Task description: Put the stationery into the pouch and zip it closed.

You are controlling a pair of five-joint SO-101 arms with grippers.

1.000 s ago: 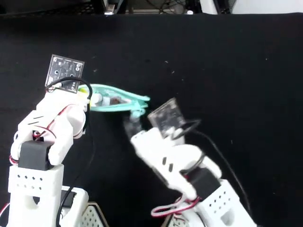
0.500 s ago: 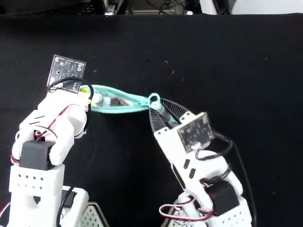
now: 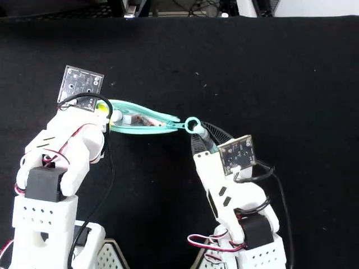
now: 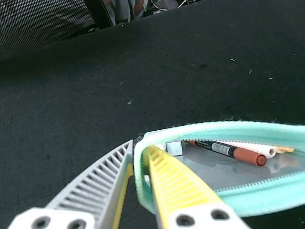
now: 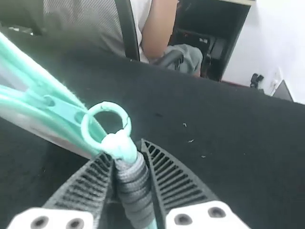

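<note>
Above the black surface (image 3: 280, 84) the teal pouch (image 3: 143, 130) hangs between the arms, one end clenched in the left fingers (image 4: 176, 186), the cord (image 5: 131, 179) on its ring pull (image 5: 86, 126) clamped in the right fingers (image 5: 167, 171), pens (image 4: 233, 152) inside. To zip well, we would anchor that end firmly and draw the cord level along the pouch's length, not upward, so the slider (image 5: 57, 107) runs without lifting it.

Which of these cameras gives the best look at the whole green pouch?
The high view: the pouch shows end to end, hanging between both arms. The left wrist view shows its open end, pens inside, rim pinched by the left tool. The right wrist view shows its zipper pull, held by the right tool.
</note>
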